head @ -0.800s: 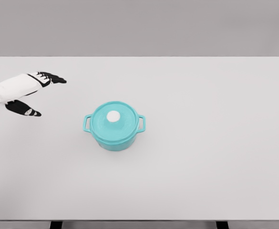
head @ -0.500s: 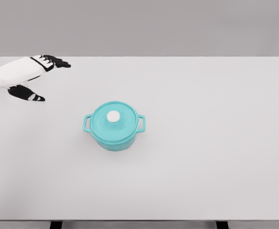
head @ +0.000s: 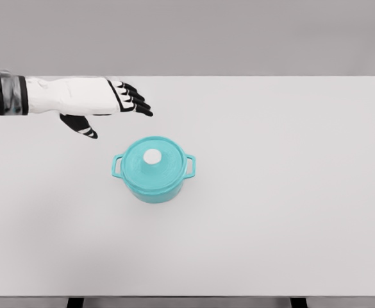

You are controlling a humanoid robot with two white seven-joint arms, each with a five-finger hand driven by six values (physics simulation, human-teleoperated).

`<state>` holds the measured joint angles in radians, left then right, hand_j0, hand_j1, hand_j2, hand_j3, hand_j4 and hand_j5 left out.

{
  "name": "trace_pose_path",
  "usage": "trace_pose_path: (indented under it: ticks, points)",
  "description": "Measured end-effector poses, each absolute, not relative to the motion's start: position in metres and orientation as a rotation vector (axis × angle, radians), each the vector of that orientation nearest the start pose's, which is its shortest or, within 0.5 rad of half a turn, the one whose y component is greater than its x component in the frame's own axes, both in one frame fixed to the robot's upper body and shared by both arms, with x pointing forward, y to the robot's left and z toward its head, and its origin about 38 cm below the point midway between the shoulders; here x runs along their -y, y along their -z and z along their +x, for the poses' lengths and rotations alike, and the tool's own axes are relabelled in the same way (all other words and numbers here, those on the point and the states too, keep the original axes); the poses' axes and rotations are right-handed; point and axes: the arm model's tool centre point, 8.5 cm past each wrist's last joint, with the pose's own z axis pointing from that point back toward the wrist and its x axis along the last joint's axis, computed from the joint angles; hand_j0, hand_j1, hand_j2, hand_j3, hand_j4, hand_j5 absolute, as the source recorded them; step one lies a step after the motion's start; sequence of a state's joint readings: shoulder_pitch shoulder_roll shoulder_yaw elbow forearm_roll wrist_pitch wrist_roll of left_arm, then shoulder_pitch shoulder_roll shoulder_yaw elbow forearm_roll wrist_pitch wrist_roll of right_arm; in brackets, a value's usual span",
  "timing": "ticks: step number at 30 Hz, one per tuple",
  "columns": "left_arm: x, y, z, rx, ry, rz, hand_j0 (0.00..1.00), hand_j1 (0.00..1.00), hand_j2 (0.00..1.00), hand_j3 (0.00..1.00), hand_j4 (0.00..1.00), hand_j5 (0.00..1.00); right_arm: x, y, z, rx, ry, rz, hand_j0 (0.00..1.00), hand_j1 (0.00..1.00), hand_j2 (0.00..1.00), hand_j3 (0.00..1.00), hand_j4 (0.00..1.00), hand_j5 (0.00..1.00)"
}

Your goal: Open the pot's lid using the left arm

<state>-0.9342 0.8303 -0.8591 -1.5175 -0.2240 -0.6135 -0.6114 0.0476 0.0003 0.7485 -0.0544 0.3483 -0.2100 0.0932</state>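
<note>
A teal pot (head: 153, 171) with two side handles stands a little left of the table's middle. Its teal lid (head: 154, 163) lies closed on it, with a round white knob (head: 152, 156) on top. My left hand (head: 113, 111) comes in from the left edge and hovers above and to the left of the pot, apart from it. Its black fingers (head: 136, 101) are stretched out towards the right, the thumb (head: 83, 127) hangs down, and it holds nothing. The right arm is out of view.
The white table (head: 290, 192) spans the whole view, with its front edge near the bottom and a grey wall behind it.
My left arm has reached far to the right and now shows its wrist cuff. The hand has come from the left edge to just up-left of the pot. The pot has not moved.
</note>
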Motion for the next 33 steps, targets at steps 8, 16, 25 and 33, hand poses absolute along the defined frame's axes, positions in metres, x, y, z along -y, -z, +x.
trace_pose_path:
  ticks: [8, 16, 25, 33]
  points:
    - [-0.196, -0.277, 0.434, -1.802, -2.873, -0.301, 1.00, 1.00, 1.00, 1.00, 1.00, 1.00, 0.234, 0.262, -0.013, 0.102, -1.101, 0.159, 1.00, 1.00, 1.00, 1.00, 1.00, 1.00]
    - [-0.178, -0.268, 0.418, -1.724, -2.848, -0.239, 1.00, 1.00, 1.00, 1.00, 1.00, 1.00, 0.234, 0.262, -0.012, 0.103, -1.102, 0.158, 1.00, 1.00, 1.00, 1.00, 1.00, 1.00]
    - [-0.173, -0.253, 0.415, -1.612, -2.874, -0.265, 1.00, 1.00, 1.00, 1.00, 1.00, 1.00, 0.235, 0.262, -0.012, 0.103, -1.102, 0.158, 1.00, 1.00, 1.00, 1.00, 1.00, 1.00]
    - [-0.169, -0.245, 0.412, -1.580, -2.885, -0.241, 0.91, 0.91, 0.91, 0.91, 0.91, 0.91, 0.235, 0.262, -0.012, 0.103, -1.102, 0.158, 1.00, 1.00, 1.00, 1.00, 1.00, 1.00]
